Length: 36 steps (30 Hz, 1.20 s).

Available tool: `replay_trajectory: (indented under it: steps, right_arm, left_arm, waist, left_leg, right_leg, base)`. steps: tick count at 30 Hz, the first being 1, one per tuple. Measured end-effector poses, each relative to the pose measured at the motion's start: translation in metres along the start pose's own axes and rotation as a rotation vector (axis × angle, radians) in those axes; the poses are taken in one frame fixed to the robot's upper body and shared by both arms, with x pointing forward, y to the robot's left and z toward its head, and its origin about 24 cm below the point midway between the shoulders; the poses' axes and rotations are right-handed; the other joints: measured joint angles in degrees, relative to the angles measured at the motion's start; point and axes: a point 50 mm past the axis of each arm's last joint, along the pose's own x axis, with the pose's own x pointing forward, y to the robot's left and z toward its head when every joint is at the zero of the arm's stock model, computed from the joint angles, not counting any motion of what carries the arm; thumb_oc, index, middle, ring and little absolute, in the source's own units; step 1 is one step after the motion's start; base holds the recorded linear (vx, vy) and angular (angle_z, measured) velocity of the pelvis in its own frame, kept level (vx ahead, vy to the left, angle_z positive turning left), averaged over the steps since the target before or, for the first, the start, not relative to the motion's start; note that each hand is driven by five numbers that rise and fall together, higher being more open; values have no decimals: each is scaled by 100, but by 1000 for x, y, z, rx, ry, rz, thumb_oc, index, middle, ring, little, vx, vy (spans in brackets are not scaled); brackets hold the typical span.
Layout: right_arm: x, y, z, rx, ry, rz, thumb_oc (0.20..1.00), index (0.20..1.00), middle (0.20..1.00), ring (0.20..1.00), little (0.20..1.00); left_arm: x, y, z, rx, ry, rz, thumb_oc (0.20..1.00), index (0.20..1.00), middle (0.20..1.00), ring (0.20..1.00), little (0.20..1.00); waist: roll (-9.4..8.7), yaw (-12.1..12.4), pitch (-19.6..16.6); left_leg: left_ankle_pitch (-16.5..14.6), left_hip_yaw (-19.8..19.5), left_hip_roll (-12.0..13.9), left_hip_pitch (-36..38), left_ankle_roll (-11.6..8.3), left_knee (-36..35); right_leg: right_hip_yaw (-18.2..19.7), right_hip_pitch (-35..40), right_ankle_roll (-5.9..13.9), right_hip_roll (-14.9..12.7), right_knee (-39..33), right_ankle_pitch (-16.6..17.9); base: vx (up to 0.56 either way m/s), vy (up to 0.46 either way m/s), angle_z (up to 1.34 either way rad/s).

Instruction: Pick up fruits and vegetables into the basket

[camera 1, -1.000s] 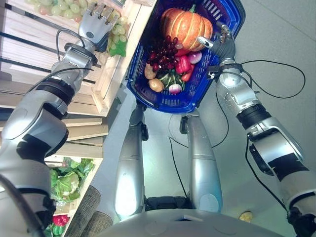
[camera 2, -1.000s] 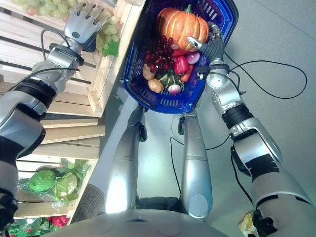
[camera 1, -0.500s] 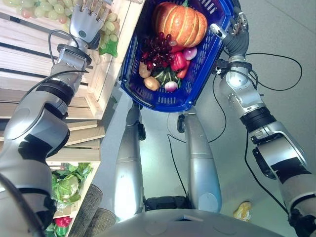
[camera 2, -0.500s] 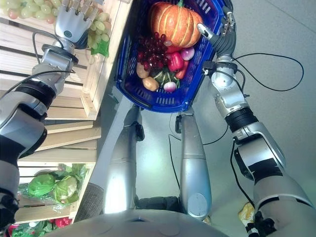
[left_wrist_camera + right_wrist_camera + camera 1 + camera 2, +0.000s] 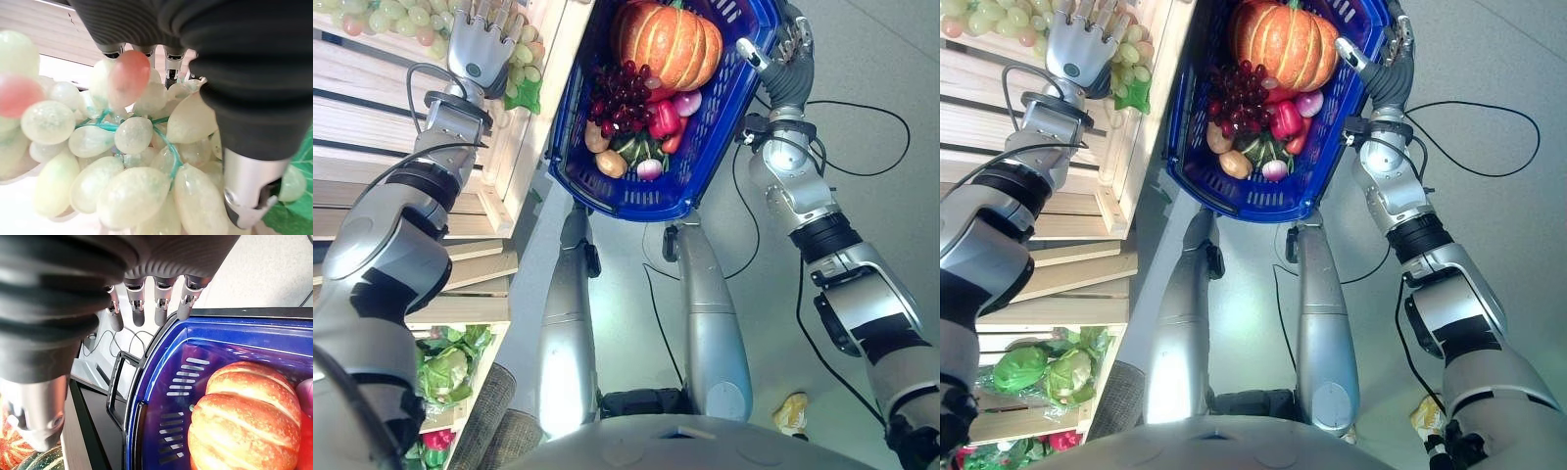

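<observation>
Two hands are at work, one at each side of the blue basket (image 5: 724, 108). On the wooden crate shelf (image 5: 524, 147), the left hand (image 5: 478, 49) lies over a bunch of pale green grapes (image 5: 122, 161), fingers (image 5: 168, 58) straight and reaching down among the grapes; none is curled round the bunch. A few pinkish grapes (image 5: 128, 73) sit in the same cluster, with a green leaf (image 5: 524, 93) at the shelf's near edge beside the hand. The right hand (image 5: 788, 59) is at the basket's right rim, fingers (image 5: 159, 298) straight along its outer edge and thumb apart, gripping nothing. Inside the basket, an orange pumpkin (image 5: 671, 44) fills the far end. Nearer lie dark red grapes (image 5: 622, 98), a red pepper (image 5: 664, 117), a purple onion (image 5: 687, 104), two potatoes (image 5: 610, 163), a radish (image 5: 649, 169) and a dark green vegetable (image 5: 631, 149). Cabbages (image 5: 1038, 367) rest on a lower shelf.
</observation>
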Motion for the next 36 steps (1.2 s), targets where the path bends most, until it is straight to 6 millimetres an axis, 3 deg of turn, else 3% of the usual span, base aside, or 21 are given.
replay_trajectory:
  steps: [21,24,29,33,36]
  right_arm:
    - [-6,3,0,21,-17,13,1000,1000,1000,1000,1000]
    - [-9,4,-4,26,-5,17,1000,1000,1000,1000,1000]
    - [-11,10,-3,51,-19,55,1000,1000,1000,1000,1000]
    - [-20,15,5,70,-68,128,1000,1000,1000,1000,1000]
    - [-27,15,3,52,-79,172,1000,1000,1000,1000,1000]
  left_arm:
    - [-5,-7,3,-85,78,-25,200,200,200,200,200]
    - [-11,-14,2,-293,212,-40,200,200,200,200,200]
    - [-23,-25,-7,-828,488,-6,200,200,200,200,200]
    - [-32,-28,-9,-1153,580,56,200,200,200,200,200]
    - [-40,-29,1,-1359,579,94,200,200,200,200,200]
  waist:
    - [-2,-5,-1]
    - [-3,-9,-1]
    - [-3,19,-1]
    - [-3,84,-1]
    - [-3,162,-1]
  left_leg:
    - [1,-29,-2,48,0,16]
    - [1,-27,-3,118,0,15]
    - [17,-48,-1,138,-14,25]
    - [22,-57,-7,173,-16,28]
    - [21,-66,-10,236,-15,22]
  right_leg:
    - [-27,73,-11,-8,10,9]
    - [-25,139,-11,-10,11,9]
    - [-35,151,-21,-6,45,15]
    - [-40,185,-21,-13,56,16]
    - [-44,259,-21,-16,44,12]
  base:
    - [0,0,0]
    - [0,0,0]
    - [0,0,0]
    - [0,0,0]
    - [0,0,0]
